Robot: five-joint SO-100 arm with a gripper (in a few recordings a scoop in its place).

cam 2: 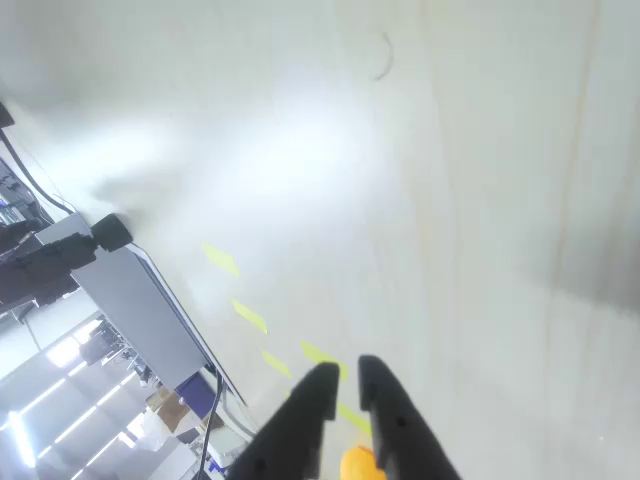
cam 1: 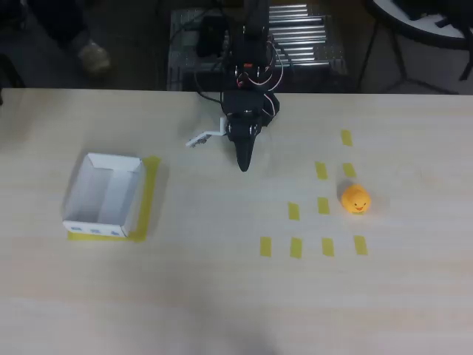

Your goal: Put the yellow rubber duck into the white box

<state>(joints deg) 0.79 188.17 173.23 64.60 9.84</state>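
The yellow rubber duck point(cam 1: 355, 199) sits on the table at the right, among yellow tape strips, its dark face turned to the front edge. The white box point(cam 1: 103, 196) stands open-topped at the left on a yellow mat, with blue marks along its near outer side. My black gripper point(cam 1: 243, 164) hangs over the table's middle back, its tip pointing to the front, well left of the duck and right of the box. Its fingers are together with nothing between them. In the wrist view the gripper point(cam 2: 345, 385) shows two dark fingertips nearly touching, and a bit of the duck point(cam 2: 360, 466) shows beyond them.
Several yellow tape strips point(cam 1: 295, 247) mark a grid around the duck. A small white plate point(cam 1: 201, 139) juts from my gripper's left side. Metal rails and cables point(cam 1: 303, 44) lie behind the table's back edge. Bare wood lies between box and duck.
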